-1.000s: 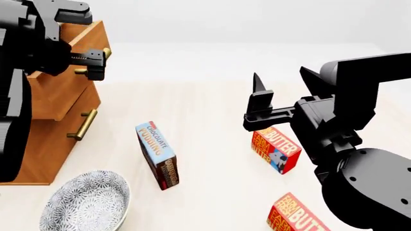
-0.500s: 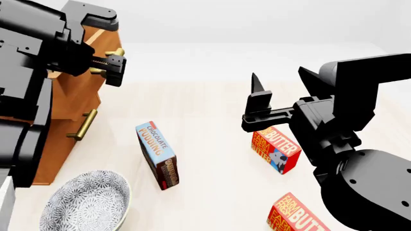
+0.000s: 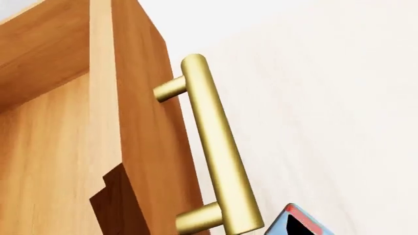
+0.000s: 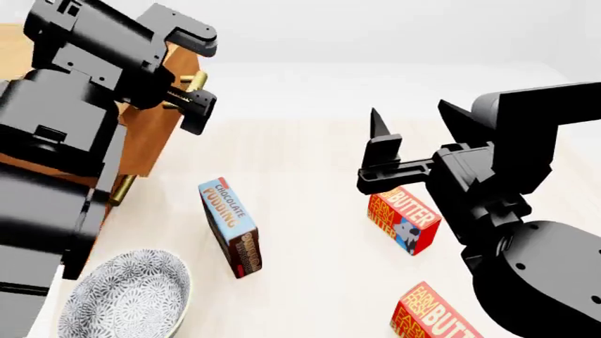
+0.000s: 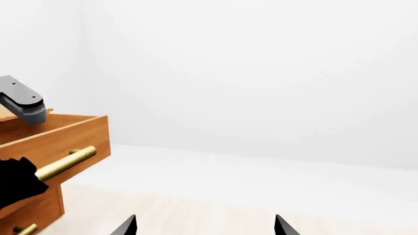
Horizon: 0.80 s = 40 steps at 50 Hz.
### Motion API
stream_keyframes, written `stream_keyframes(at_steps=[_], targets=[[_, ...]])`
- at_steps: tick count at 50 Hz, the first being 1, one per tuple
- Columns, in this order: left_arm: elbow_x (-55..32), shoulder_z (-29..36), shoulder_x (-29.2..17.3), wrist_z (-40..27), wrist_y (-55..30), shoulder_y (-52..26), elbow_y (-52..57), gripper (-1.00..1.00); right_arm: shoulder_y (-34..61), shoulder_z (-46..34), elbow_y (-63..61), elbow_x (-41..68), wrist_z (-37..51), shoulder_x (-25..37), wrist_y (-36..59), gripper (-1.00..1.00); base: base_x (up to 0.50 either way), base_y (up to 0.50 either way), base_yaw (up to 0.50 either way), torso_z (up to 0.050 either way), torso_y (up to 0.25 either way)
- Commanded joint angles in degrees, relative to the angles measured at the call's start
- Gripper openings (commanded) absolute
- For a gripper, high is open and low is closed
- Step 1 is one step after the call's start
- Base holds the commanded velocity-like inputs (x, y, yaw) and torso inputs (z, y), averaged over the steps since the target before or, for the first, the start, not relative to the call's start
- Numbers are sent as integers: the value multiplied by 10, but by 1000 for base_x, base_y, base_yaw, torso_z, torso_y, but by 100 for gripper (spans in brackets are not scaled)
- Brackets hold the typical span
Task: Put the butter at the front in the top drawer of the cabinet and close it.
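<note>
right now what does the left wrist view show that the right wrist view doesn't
Only the left wrist view shows the top drawer's wooden inside close up, and a corner of the chocolate pudding box on the table. Only the right wrist view shows the white back wall, the right gripper with its fingertips spread open, part of the left arm at the drawer, and a lower drawer's handle. Both show the pulled-out top drawer and its brass bar handle. Neither shows either butter carton.
</note>
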Motion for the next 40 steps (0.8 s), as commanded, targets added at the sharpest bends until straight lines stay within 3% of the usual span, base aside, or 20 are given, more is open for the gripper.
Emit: stream_keyframes(at_steps=[1, 11, 40], targets=[[-102, -98, 40, 44, -32, 44, 118, 100, -13, 2, -2, -8, -12, 4, -16, 100, 0, 0, -7, 0, 0], [-238, -63, 40, 3, -40, 23, 151, 100, -23, 8, -8, -5, -12, 10, -23, 100, 6, 0, -8, -3, 0], [-374, -88, 39, -46, -68, 29, 239, 100, -18, 5, -15, 12, 3, 14, -23, 100, 0, 0, -7, -1, 0]])
